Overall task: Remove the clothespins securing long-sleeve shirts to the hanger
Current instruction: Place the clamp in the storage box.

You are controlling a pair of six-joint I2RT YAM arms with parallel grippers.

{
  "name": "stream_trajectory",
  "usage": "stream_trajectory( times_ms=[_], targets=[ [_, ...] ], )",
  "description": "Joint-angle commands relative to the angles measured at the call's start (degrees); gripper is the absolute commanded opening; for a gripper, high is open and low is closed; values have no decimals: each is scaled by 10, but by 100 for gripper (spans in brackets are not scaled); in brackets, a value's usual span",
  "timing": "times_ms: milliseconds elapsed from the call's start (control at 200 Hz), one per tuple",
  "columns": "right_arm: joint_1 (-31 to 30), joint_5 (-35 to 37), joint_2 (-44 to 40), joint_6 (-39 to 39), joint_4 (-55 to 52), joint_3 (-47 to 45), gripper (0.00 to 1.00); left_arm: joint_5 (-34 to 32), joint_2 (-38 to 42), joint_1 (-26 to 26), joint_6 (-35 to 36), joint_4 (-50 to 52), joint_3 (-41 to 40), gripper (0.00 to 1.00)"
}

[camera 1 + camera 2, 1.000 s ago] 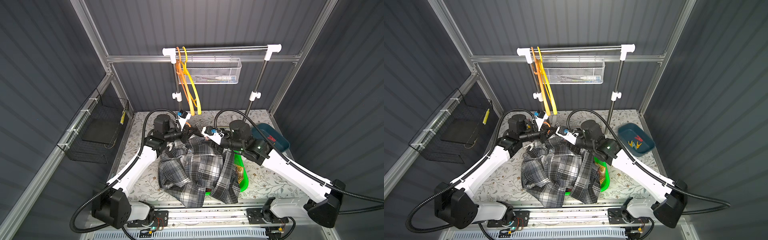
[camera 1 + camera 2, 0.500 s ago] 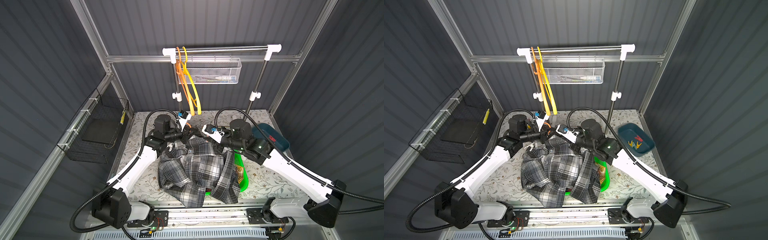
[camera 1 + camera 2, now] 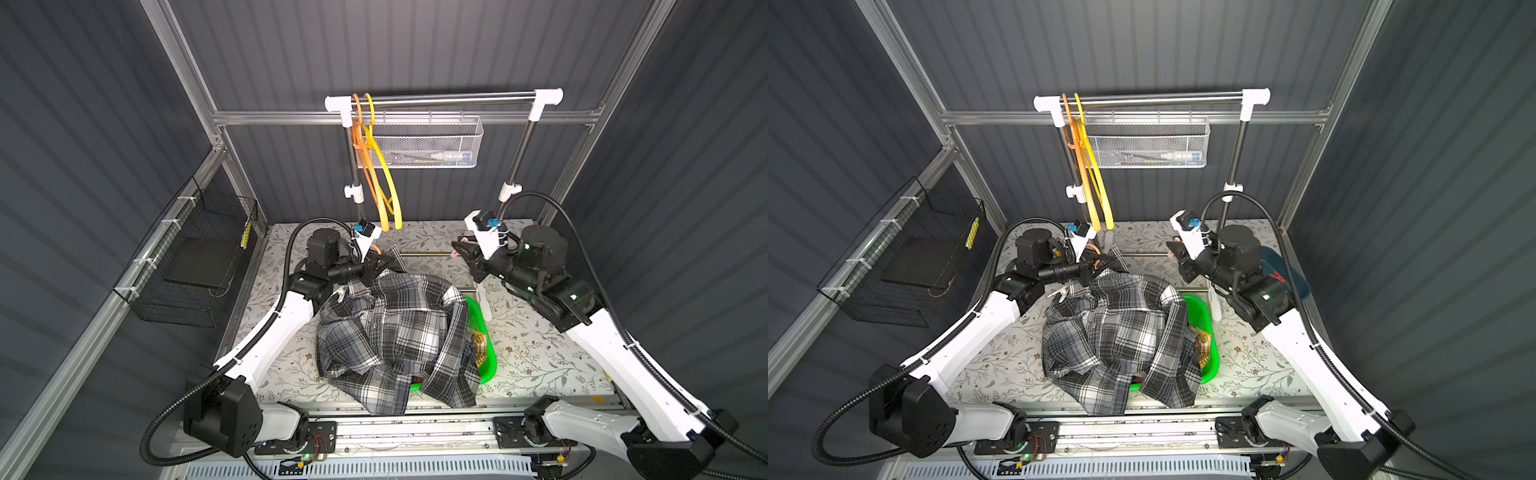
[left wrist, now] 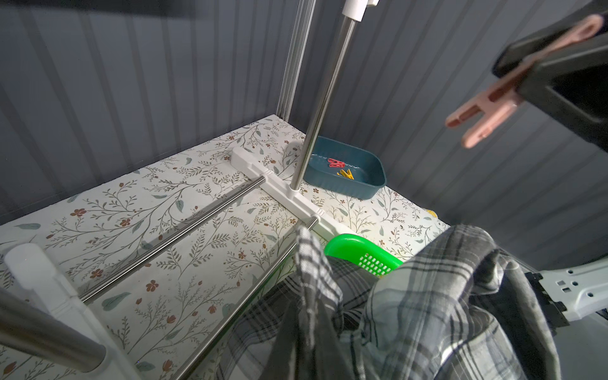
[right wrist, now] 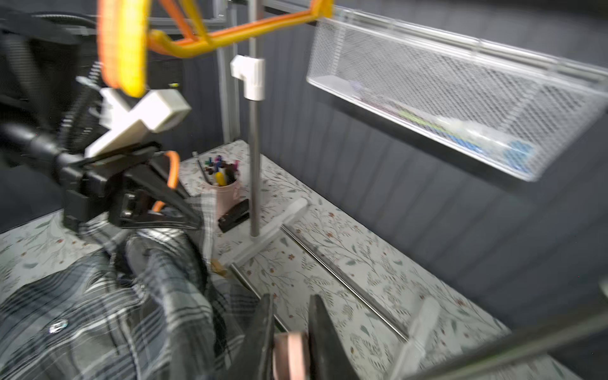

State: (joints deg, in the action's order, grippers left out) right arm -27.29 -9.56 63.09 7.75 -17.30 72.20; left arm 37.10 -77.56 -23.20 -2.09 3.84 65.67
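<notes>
At the far-left corner of the bright green slotted plastic basket (image 4: 352,243), the left gripper (image 3: 383,264) is clenched at the collar of the grey, black and white plaid shirt (image 3: 395,332). The thin orange plastic hanger hook (image 5: 172,171) pokes out there. Whether the gripper pinches cloth alone or the hanger neck too, I cannot tell. The shirt lies slumped over the basket, covering most of it. It looks soft and limp, so it would sag and drag rather than lift cleanly. A whitish clip shows on it just below the left gripper.

Above and beyond the basket's far-right corner, the right gripper (image 3: 462,252) grasps a small salmon-pink plastic clothespin (image 4: 487,108), held clear of the shirt in the air. Its two prongs stick out past the fingers. It is likely light, stiff and smooth, and apt to twist or spring out. The flat sides near the handle end seem the safest hold.

Further right of the basket sits a dark teal plastic tray (image 4: 368,190) holding a red clothespin (image 4: 335,162) and a yellow clothespin (image 4: 345,174).

A yellow label (image 3: 246,232) on the black wire basket far to the left is too small to read. No other writing is legible.
</notes>
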Motion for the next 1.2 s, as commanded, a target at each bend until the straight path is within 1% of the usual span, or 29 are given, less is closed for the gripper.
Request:
stream_trajectory(
  times_ms=[0,115,210,350,440,495,590,721,731,776,801,836,871,931,991,1076,1141,1196],
  targets=[
    [57,6,-6,-119,-6,-44,0,5,-6,4,2,-5,15,0],
    [125,47,7,-191,-11,-87,0,6,-8,3,-1,-8,15,0],
    [196,50,36,-247,-9,-109,0,7,-10,3,-1,-9,15,0],
    [283,75,68,-286,37,-139,0,7,-12,3,-2,-10,13,0],
    [317,117,106,-287,62,-138,0,6,-13,3,-2,-12,13,0],
    [337,128,133,-290,80,-138,0,6,-13,4,-3,-13,14,0],
    [356,164,177,-287,117,-140,0,5,-14,4,-3,-12,15,0],
    [379,178,245,-293,128,-109,0,8,-18,4,-5,-15,17,0],
    [380,180,251,-294,127,-107,2,8,-18,4,-6,-16,16,0],
    [385,183,270,-299,119,-90,27,9,-20,4,-11,-20,16,0],
    [388,185,278,-302,118,-85,37,11,-21,4,-14,-23,16,0],
    [390,185,283,-302,126,-82,47,13,-21,4,-16,-25,15,0],
    [390,187,282,-302,133,-83,53,14,-22,4,-18,-26,14,0],
    [389,177,270,-305,138,-86,58,13,-21,4,-19,-27,12,0],
    [386,156,246,-306,145,-95,60,12,-19,4,-21,-31,8,0],
    [371,161,202,-294,155,-115,63,13,-20,4,-23,-35,8,0],
    [361,116,166,-287,148,-123,63,13,-21,4,-23,-35,8,0],
    [345,58,133,-277,139,-129,64,13,-23,5,-23,-35,9,0]
  ],
)
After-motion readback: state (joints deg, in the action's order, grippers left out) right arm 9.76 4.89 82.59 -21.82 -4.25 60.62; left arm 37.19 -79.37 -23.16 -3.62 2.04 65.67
